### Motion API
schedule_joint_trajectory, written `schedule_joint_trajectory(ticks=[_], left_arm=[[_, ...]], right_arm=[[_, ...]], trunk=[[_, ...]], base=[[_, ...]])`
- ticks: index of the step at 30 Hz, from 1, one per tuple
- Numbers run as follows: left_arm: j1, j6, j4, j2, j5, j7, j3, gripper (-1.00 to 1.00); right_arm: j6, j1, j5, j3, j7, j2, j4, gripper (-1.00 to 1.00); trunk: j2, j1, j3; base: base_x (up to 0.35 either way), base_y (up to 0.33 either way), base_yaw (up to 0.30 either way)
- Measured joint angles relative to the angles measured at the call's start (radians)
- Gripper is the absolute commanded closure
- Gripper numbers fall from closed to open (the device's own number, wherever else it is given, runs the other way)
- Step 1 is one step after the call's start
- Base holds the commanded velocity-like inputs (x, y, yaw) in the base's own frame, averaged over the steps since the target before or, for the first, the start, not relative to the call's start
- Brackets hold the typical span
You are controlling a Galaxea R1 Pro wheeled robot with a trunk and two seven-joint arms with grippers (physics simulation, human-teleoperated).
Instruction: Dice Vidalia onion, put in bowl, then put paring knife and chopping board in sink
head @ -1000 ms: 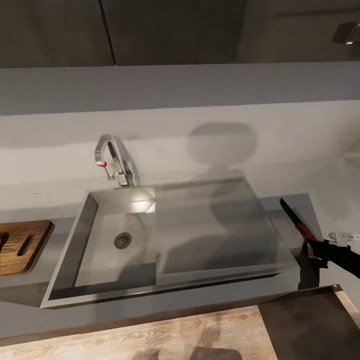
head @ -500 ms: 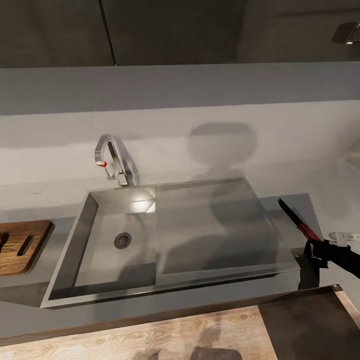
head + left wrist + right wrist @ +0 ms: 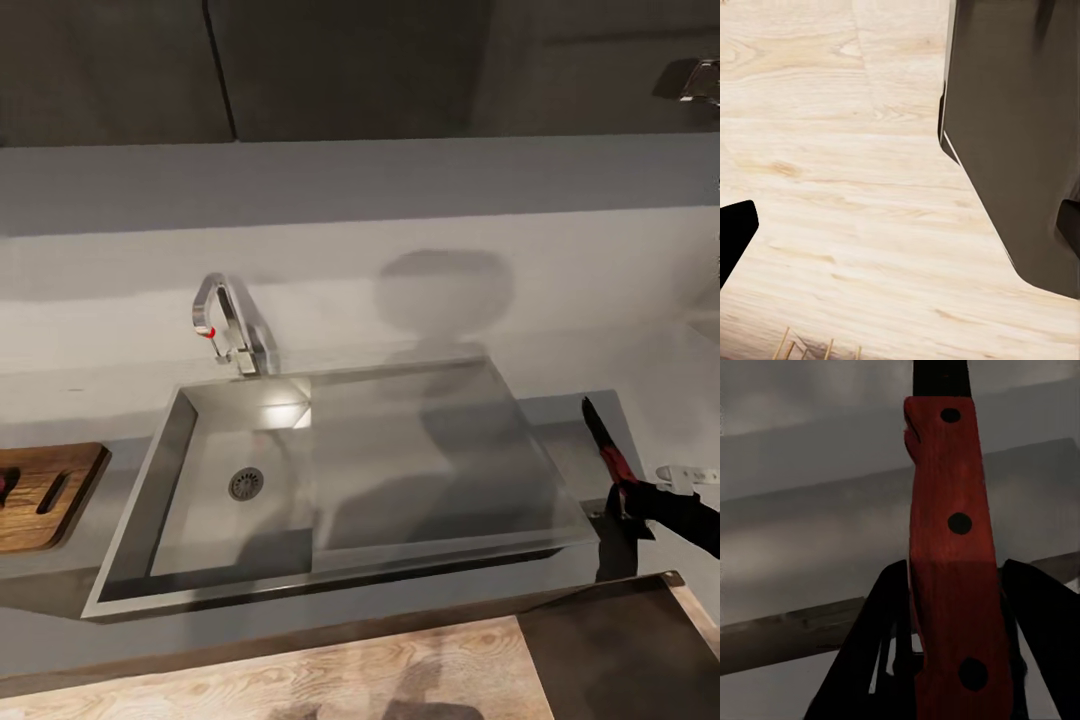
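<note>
The right gripper (image 3: 628,497) is clenched on the knife (image 3: 604,450) by its red handle — blade raised just right of the sink (image 3: 340,475). The board (image 3: 40,490) lies left of the sink.
</note>
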Motion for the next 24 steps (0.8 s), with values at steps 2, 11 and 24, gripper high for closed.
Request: schedule_joint_trajectory(ticks=[2,11,24], left_arm=[[0.0,0.0,0.0,0.0,0.0,0.0,0.0,-1.0],[0.0,0.0,-0.001,0.0,0.0,0.0,0.0,-1.0],[0.0,-0.006,-0.001,-0.002,0.047,-0.002,0.0,-1.0]], right_arm=[[0.0,0.0,0.0,0.0,0.0,0.0,0.0,1.0],[0.0,0.0,0.0,0.0,0.0,0.0,0.0,1.0],[-0.001,0.0,-0.003,0.0,0.001,0.001,-0.001,1.0]], trunk=[[0.0,0.0,0.003],[0.0,0.0,0.017],[0.0,0.0,0.038]], base=[[0.0,0.0,0.0],[0.0,0.0,0.0],[-0.017,0.059,0.0]])
